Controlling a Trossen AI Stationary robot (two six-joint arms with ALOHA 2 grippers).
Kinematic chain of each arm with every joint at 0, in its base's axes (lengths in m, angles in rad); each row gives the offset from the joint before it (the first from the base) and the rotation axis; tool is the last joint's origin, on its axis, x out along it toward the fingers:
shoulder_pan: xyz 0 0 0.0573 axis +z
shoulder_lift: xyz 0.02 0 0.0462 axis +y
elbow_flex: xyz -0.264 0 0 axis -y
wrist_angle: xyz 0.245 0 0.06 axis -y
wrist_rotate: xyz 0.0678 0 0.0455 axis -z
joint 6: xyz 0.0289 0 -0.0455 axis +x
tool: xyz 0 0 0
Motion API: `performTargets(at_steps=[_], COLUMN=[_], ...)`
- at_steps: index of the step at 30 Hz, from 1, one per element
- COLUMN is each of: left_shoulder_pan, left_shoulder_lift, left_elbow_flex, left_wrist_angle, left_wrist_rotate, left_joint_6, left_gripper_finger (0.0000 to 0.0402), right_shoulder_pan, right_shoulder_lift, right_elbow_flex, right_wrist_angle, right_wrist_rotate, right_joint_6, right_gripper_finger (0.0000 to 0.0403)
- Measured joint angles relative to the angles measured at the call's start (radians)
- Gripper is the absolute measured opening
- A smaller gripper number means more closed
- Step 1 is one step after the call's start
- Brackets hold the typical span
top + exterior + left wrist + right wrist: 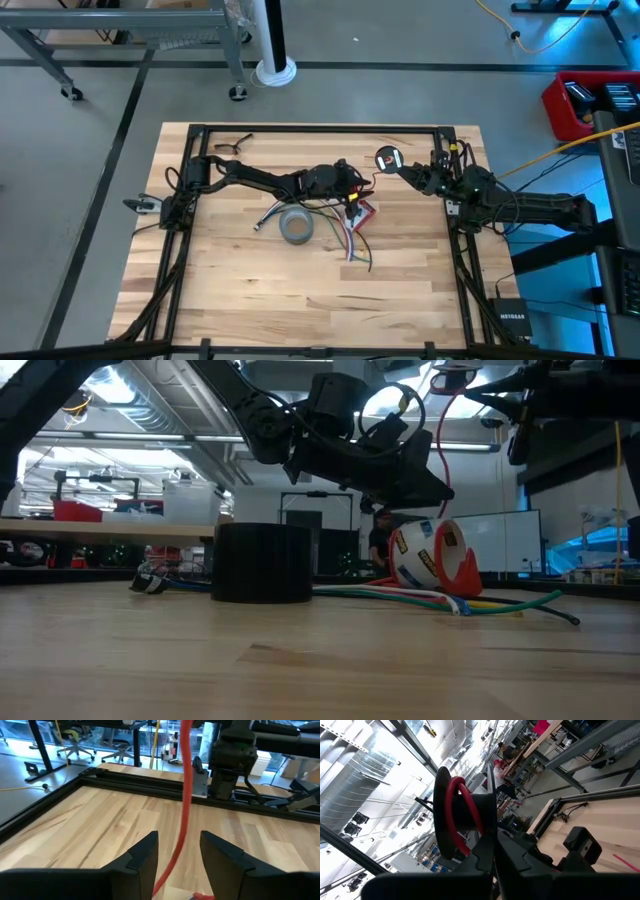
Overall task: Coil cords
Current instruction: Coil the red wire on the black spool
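Observation:
A thin red cord [184, 810] runs from a small black spool [462, 815], where a few turns are wound, down toward the table's middle. My right gripper [492, 837] is shut on the spool, held up near the table's far right [388, 158]. My left gripper [179, 837] is open above the table's middle [356, 188]. Its fingers stand on either side of the red cord, and I see no touch. A bundle of coloured cords [352, 240] lies flat on the table below it. My right gripper pinches the thin flange [491, 805] on one side of the spool between its two shut fingers, at the flange's rim. The spool is lifted clear of the table with its axle about upright. The red cord leaves it and hangs down toward the left gripper.
A grey tape roll [296, 226] lies on the table near the middle. A red-and-white tape dispenser [432, 555] rests beside the cord bundle. A black frame [320, 128] borders the table. Bare wood lies toward the near edge.

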State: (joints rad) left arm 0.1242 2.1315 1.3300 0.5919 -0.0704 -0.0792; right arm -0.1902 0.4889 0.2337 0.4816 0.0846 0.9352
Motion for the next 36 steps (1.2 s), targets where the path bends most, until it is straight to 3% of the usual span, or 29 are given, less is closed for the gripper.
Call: performTargets(at_steps=[26,36], left_shoulder_pan=[0.003,0.002], left_shoulder_lift=[0.0,0.028], left_elbow_flex=[0.037,0.037], left_wrist_angle=[0.0,-0.018], left_wrist_rotate=[0.006,0.005], left_joint_6=[0.008,-0.02], left_gripper_finger=[0.0135,0.0048], right_shoulder_pan=[0.0,0.0], right_shoulder_lift=[0.0,0.0], right_elbow_flex=[0.0,0.0], right_wrist_angle=[-0.001,-0.001], right_wrist_rotate=[0.0,0.0], right_joint_6=[0.001,0.001], right_gripper_finger=[0.0009,0.0009])
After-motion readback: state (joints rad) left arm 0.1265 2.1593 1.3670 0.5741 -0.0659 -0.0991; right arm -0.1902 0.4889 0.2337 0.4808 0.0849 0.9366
